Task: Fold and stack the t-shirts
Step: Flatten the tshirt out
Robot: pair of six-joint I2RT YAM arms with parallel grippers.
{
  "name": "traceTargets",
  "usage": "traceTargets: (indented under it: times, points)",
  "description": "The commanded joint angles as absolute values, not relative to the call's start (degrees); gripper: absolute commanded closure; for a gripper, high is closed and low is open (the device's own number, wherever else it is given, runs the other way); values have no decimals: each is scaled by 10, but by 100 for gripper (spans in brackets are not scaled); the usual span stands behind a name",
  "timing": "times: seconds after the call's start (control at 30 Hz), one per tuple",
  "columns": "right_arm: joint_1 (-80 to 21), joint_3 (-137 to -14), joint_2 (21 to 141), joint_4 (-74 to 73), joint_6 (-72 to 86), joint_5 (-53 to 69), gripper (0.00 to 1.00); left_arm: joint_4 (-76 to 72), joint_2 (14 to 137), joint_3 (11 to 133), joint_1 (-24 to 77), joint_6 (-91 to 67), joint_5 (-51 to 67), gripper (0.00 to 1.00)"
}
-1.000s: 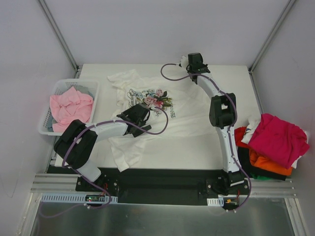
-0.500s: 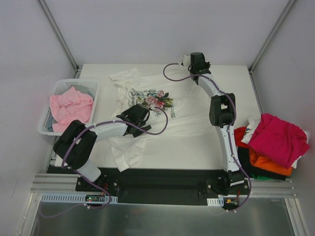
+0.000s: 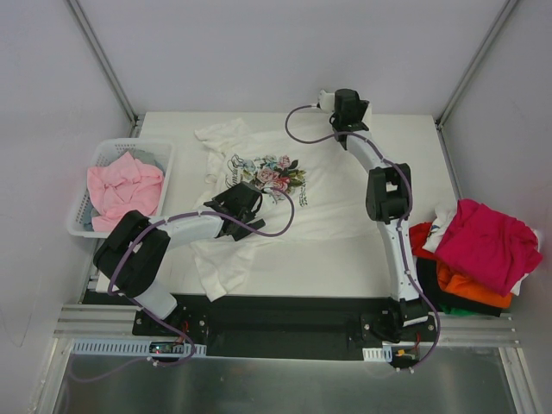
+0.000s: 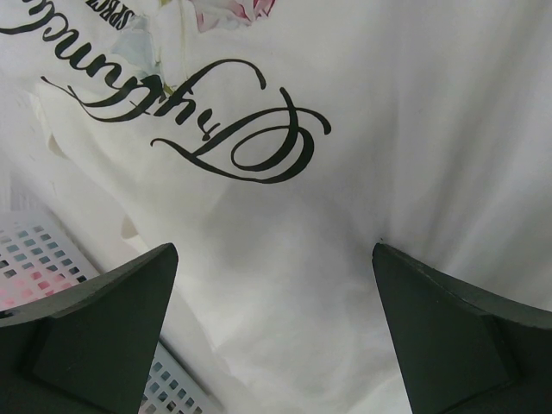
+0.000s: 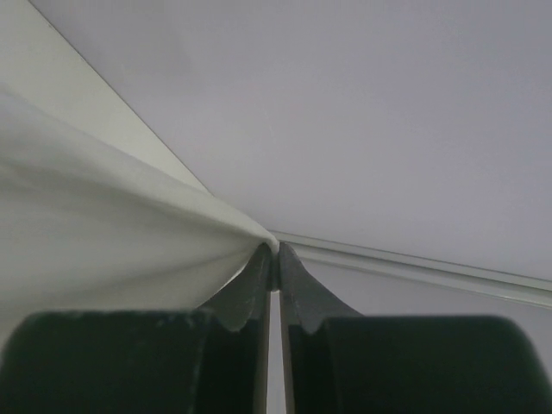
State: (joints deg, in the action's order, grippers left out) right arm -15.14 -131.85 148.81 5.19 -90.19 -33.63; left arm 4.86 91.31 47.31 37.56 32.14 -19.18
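white floral t-shirt: spread print-up across the middle of the counter; flower print and black script sit left of centre; the near-left part is rumpled and reaches toward the near edge.
right fingers: clenched on a peak of the white floral t-shirt's cloth, tips all but touching; the arm reaches out to the far edge of the counter, and the cloth runs taut from the pinch.
left fingers: released, spread wide, nothing between them; low over the shirt just beside the black script. Whether they touch the cloth I cannot tell.
pale pink t-shirt: bunched in the white lattice basket at the counter's left edge.
magenta t-shirt: top of a loose pile at the counter's right edge.
orange t-shirt: under the magenta one, with red and dark cloth showing at the pile's left and near sides.
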Motion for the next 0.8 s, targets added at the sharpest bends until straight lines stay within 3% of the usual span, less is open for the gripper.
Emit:
traceTargets:
  times: [0.0, 0.1, 0.2, 0.5, 0.77]
  points:
    - [-149, -1341, 1506, 130, -940, -336, 92, 92, 940, 454, 382, 296, -163, 1]
    - [-149, -1340, 1512, 153, -957, -334, 87, 93, 939, 454, 382, 297, -163, 1]
    - [-149, -1338, 1512, 164, -962, -333, 70, 93, 939, 454, 382, 294, -165, 1]
    - [-146, -1276, 1470, 195, -947, -354, 37, 91, 937, 455, 382, 295, -166, 1]
    - [-146, -1087, 1303, 77, -764, -360, 28, 81, 911, 484, 380, 287, -165, 1]
